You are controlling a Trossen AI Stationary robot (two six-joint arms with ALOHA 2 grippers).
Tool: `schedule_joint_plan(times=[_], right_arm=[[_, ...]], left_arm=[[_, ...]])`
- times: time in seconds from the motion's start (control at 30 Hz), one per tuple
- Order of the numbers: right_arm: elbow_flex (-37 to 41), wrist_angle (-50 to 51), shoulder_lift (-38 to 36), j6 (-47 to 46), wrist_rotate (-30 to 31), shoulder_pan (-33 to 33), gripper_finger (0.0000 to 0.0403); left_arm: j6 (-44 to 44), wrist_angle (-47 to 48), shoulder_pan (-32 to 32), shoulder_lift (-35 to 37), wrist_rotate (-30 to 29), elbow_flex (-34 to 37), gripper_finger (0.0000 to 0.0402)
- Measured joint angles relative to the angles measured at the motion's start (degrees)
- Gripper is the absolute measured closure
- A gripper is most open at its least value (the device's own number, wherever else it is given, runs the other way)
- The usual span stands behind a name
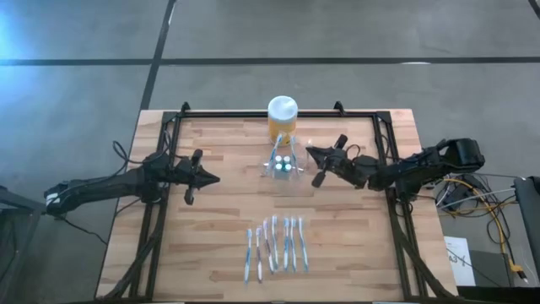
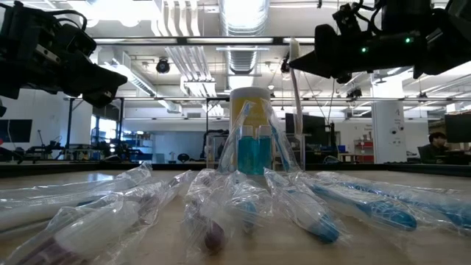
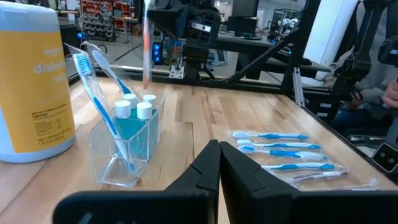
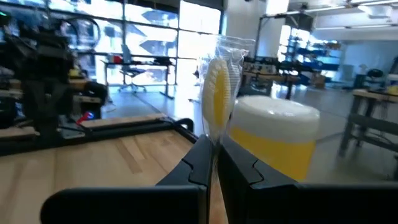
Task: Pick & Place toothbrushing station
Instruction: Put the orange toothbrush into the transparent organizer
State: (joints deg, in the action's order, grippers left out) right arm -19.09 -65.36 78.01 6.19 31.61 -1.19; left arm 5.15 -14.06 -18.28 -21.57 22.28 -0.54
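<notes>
Wooden slats make up the desk [image 1: 211, 228], the largest thing here and the only one. Above it work two dark arms. The left claw [image 1: 211, 178] hangs clenched and empty, well apart from the holder. The right claw [image 1: 310, 153] is clenched on one wrapped toothbrush [image 4: 216, 93] with a yellowish head, held upright just beside the toothbrushing station [image 1: 283, 165].

Next in size comes one yellow jar [image 1: 283, 118] with a white lid, standing directly behind the station. The station itself is one clear plastic holder near the middle of the desk's far half; it carries what look like four white-capped tubes of blue liquid [image 3: 137, 111] and two blue toothbrushes [image 3: 84, 65] leaning in it.

Smallest are the bagged toothbrushes [image 1: 274, 245] lying in a row nearer the front edge, about six, though the overlapping wrappers make the count unsure.

The risks, as I judge them: the holder is light and clear, so a brush lowered off-centre could catch its rim and tip it or shove it against the jar. The loose wrapper may snag on the brushes already leaning there. A grip on crinkly film could also slip.
</notes>
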Motion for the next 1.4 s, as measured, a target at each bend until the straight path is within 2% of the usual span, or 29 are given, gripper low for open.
schedule_joint_plan(times=[0.3,0.5,0.73,0.87,1.17,1.4], right_arm=[[-4.06,-1.27,10.62,-2.53,0.72,-0.22,0.0390],[-4.09,-13.39,19.78,-5.82,4.03,-0.22,0.0390],[-4.11,-17.64,27.10,-10.55,8.99,-0.20,0.0390],[-4.09,-20.83,28.68,-9.24,9.17,-0.02,0.0390],[-4.02,-20.61,28.45,-9.44,9.12,0.22,0.0389],[-3.94,-20.35,28.21,-9.55,9.08,0.46,0.0341]], left_arm=[[1.11,-1.26,-0.01,-0.02,-0.54,0.07,0.0392],[3.31,-1.52,0.02,0.01,-0.70,0.09,0.0394],[4.19,-1.49,0.02,0.01,-0.70,0.12,0.0384],[4.91,-1.41,0.02,0.01,-0.72,0.12,0.0387],[5.65,-1.34,0.02,0.01,-0.73,0.16,0.0392],[5.99,-0.03,0.02,0.01,-0.73,0.18,0.0386]])
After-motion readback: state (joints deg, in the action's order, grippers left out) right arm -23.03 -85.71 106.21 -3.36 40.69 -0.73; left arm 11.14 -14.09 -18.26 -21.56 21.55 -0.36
